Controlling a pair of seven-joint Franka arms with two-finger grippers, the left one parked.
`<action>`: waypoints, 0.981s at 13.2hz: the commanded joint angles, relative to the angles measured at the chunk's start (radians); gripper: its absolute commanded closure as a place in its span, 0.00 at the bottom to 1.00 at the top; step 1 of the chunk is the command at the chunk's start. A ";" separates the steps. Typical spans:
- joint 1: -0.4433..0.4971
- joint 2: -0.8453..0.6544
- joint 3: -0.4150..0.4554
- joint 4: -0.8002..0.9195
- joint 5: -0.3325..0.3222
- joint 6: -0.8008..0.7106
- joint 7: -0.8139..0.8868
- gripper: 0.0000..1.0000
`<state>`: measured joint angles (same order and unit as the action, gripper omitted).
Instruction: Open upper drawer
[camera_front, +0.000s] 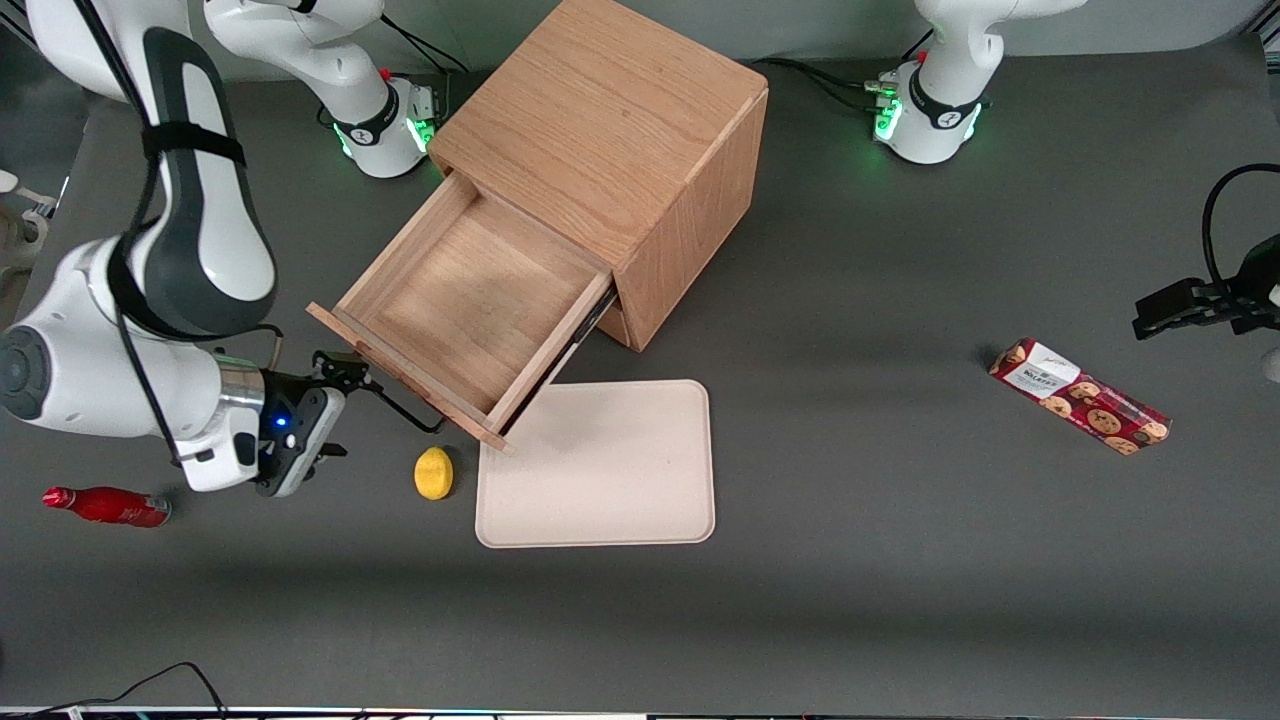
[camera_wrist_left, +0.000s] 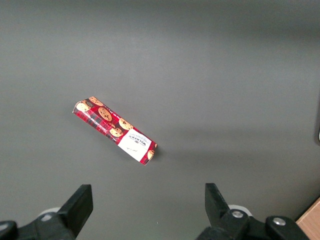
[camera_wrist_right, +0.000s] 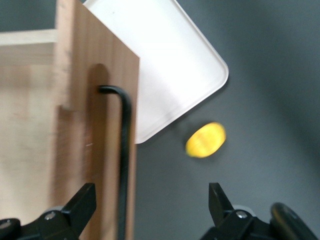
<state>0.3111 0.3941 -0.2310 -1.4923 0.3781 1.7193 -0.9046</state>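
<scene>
The upper drawer stands pulled far out of the wooden cabinet, and its shallow tray shows nothing inside. Its thin black wire handle runs along the drawer front. My right gripper is at the end of that handle, level with the drawer front, on the working arm's side. In the right wrist view the gripper is open. The handle and the edge of the drawer front lie between the fingers, close to one finger and not clamped. The lower drawer is hidden under the open one.
A yellow lemon lies on the table beside a cream tray, both nearer the front camera than the drawer. A red bottle lies near the working arm. A cookie box lies toward the parked arm's end.
</scene>
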 joint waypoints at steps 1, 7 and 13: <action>0.002 -0.091 0.008 0.018 -0.089 -0.137 0.210 0.00; 0.005 -0.338 0.117 -0.026 -0.304 -0.305 0.922 0.00; -0.093 -0.481 0.114 -0.294 -0.357 -0.131 0.961 0.00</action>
<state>0.2633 -0.0255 -0.1183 -1.6584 0.0435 1.4944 0.0329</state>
